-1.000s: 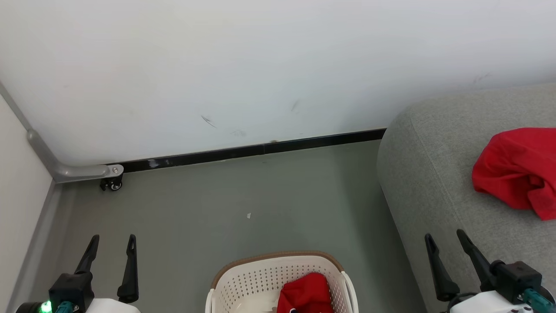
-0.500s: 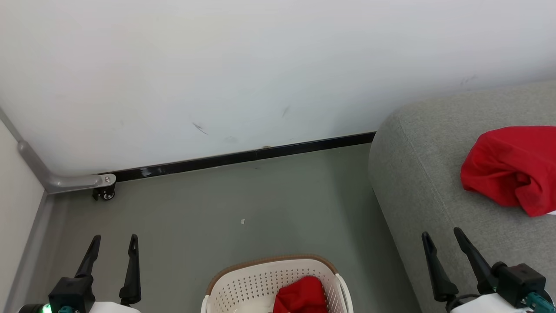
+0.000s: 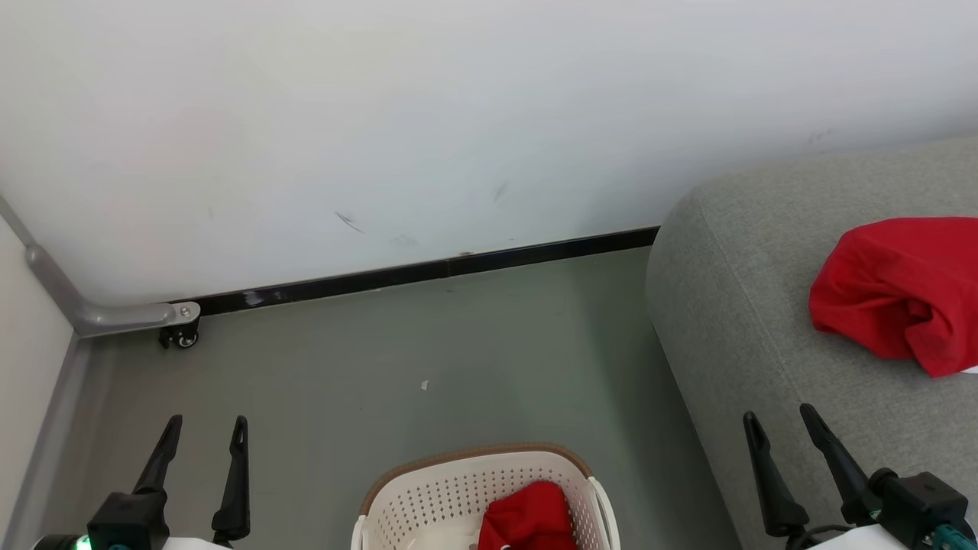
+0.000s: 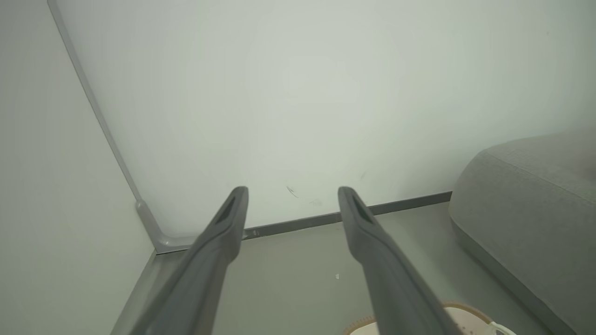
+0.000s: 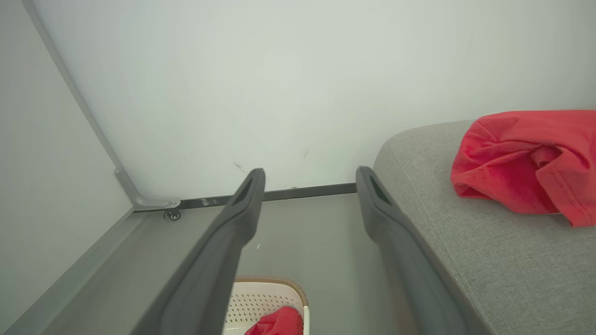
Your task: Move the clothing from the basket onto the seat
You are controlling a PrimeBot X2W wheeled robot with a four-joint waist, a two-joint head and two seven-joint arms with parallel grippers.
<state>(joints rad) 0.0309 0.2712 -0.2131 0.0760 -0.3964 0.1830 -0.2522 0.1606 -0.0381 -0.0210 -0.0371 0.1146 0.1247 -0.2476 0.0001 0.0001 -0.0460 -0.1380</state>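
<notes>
A cream-white perforated basket point(image 3: 428, 496) with a brown rim sits on the floor at the bottom centre, also in the right wrist view point(image 5: 260, 298). Inside it lies a red garment point(image 3: 531, 516) point(image 5: 274, 323). A second red garment point(image 3: 894, 294) point(image 5: 526, 160) lies crumpled on the grey sofa point(image 3: 733, 305) point(image 5: 489, 260) at the right. My left gripper point(image 3: 206, 424) point(image 4: 293, 190) is open and empty at the lower left, left of the basket. My right gripper point(image 3: 779, 416) point(image 5: 309, 172) is open and empty at the lower right, above the sofa's front edge.
A white wall with a black skirting strip point(image 3: 412, 271) closes the back. A grey frame leg on a small castor point(image 3: 179, 336) stands in the left corner beside a side panel. Grey floor point(image 3: 458, 359) lies between basket and wall, with a small white scrap point(image 3: 424, 386).
The whole head view has shifted slightly left and down, so the camera moved. Both grippers keep their open stance. The garments and basket lie as before.
</notes>
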